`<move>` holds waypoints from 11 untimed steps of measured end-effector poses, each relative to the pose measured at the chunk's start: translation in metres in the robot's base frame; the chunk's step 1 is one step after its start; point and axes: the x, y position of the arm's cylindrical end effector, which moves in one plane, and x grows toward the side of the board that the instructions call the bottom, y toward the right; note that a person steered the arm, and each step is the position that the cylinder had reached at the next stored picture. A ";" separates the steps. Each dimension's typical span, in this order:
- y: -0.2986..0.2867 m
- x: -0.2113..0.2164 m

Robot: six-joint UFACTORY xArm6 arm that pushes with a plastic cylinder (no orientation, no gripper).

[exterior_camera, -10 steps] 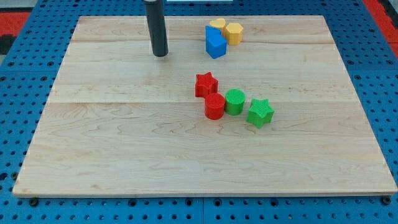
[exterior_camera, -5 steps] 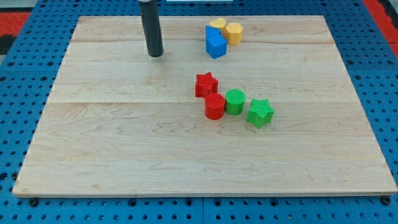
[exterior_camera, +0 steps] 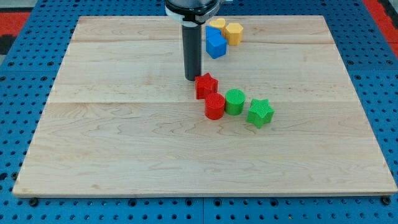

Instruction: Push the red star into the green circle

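The red star (exterior_camera: 206, 85) lies near the board's middle. The green circle (exterior_camera: 234, 101) sits just below and to its right, a small gap apart. A red cylinder (exterior_camera: 214, 106) touches the green circle's left side and sits just below the red star. My tip (exterior_camera: 192, 78) is just to the upper left of the red star, at or very near its edge.
A green star (exterior_camera: 260, 112) lies right of the green circle. A blue block (exterior_camera: 216, 45), a yellow heart (exterior_camera: 217, 25) and a yellow hexagon (exterior_camera: 234, 33) cluster at the view's top, right of the rod. The wooden board (exterior_camera: 124, 143) sits on a blue pegboard.
My tip has moved from the upper left of the board down and to the right, arriving beside the red star. No block has visibly moved.
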 end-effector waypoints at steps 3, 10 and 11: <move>0.018 0.042; 0.120 0.013; 0.120 0.011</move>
